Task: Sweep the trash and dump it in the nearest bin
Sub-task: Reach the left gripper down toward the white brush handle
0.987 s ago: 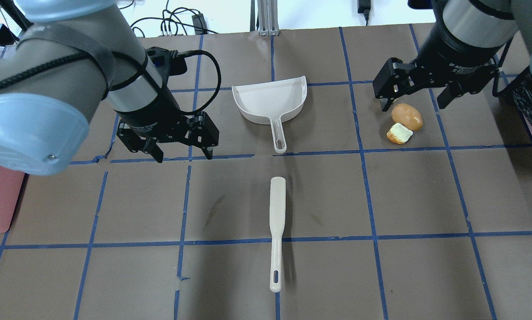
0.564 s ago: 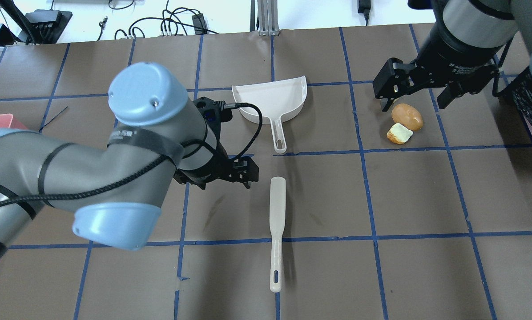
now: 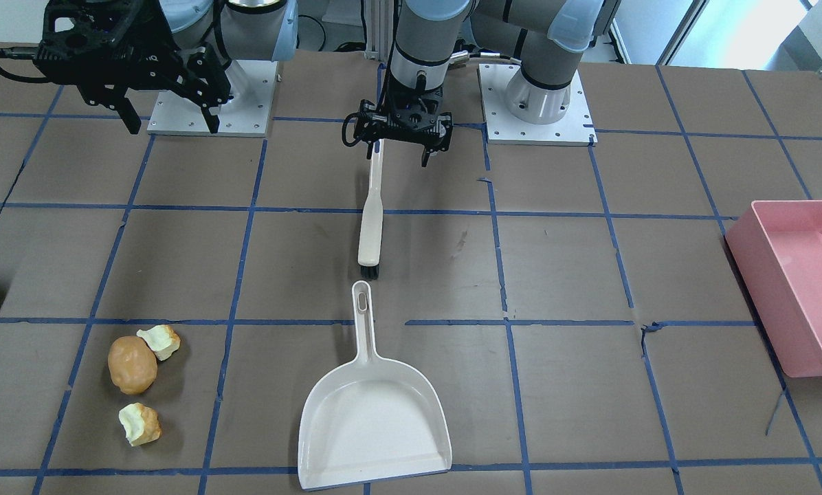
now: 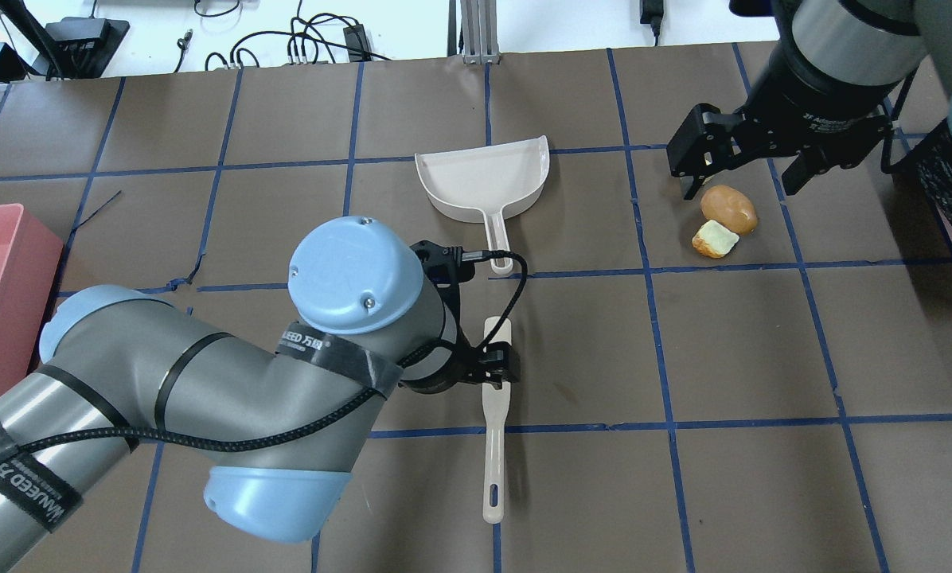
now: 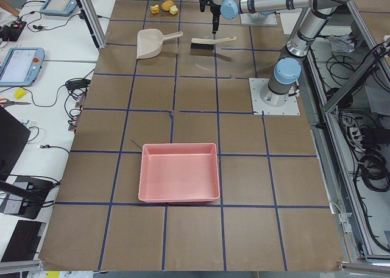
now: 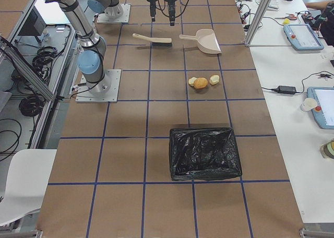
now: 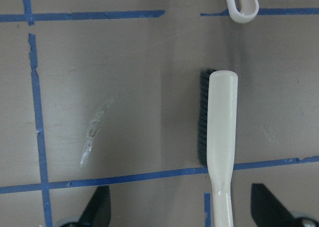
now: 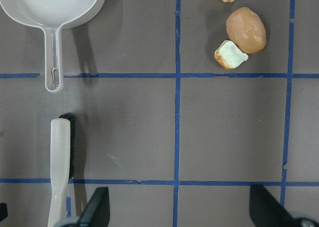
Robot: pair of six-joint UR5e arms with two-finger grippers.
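Black-fingered left gripper hangs well above the table, jaws spread wide, above the handle of a long cream plastic brush with dark bristles. Nothing is pinched; the handle just lies on the table, well below the fingers. Past the bristle end lies a white plastic dustpan, its handle pointing at the brush, the two apart. Across the table the right gripper hovers high, jaws wide too, carrying nothing. The trash lies well off from the dustpan: an orange-brown potato-shaped lump, one pale yellow-green chunk touching it, a second pale chunk just beside. That end has a black-lined bin; the other end has a pink plastic tub.
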